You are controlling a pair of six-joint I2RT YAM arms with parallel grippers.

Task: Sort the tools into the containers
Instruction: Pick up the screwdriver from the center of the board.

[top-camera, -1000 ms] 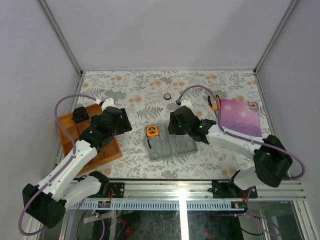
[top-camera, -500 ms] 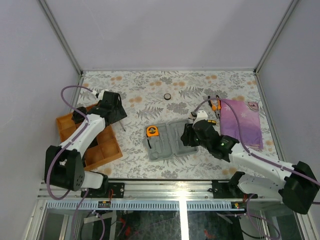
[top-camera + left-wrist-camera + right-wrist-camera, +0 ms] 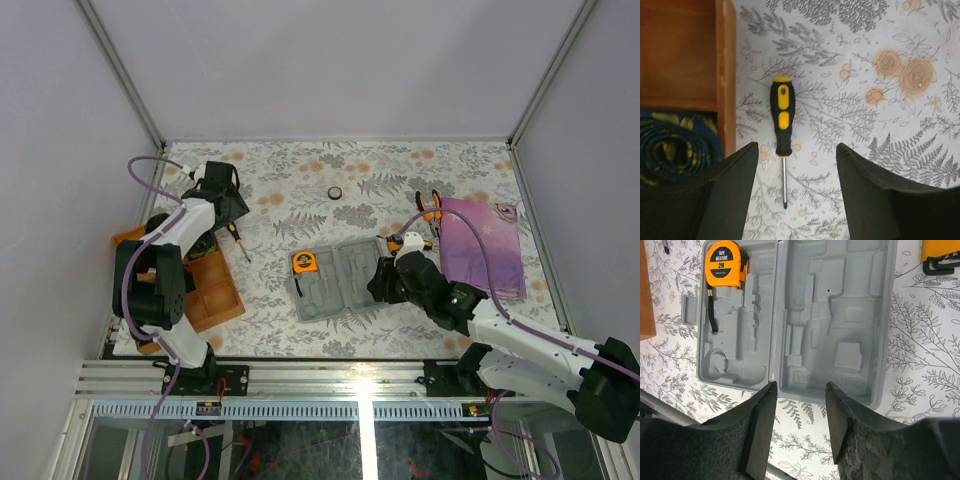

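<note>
The grey tool case (image 3: 352,291) lies open at the table's middle, and it shows from above in the right wrist view (image 3: 840,315). The orange tape measure (image 3: 303,263) sits in its left half, at the far corner (image 3: 726,264). The black-and-yellow screwdriver (image 3: 236,239) lies on the table beside the wooden tray (image 3: 782,117). My left gripper (image 3: 227,207) is open and empty above it (image 3: 796,167). My right gripper (image 3: 384,288) is open and empty over the case's near edge (image 3: 801,395). The bit set (image 3: 408,242) lies right of the case (image 3: 940,255). The pliers (image 3: 430,206) and the tape ring (image 3: 335,192) lie farther back.
An orange wooden tray (image 3: 218,298) with compartments stands at the left; its wall (image 3: 728,75) runs beside the screwdriver, and a dark blue-and-yellow roll (image 3: 670,147) lies inside. A purple star-patterned cloth (image 3: 482,250) lies at the right. Grey walls enclose the table.
My left arm has swung back and to the far left, over the screwdriver. My right gripper has drawn back from above the case toward the near right. The tape measure has stayed in the case.
</note>
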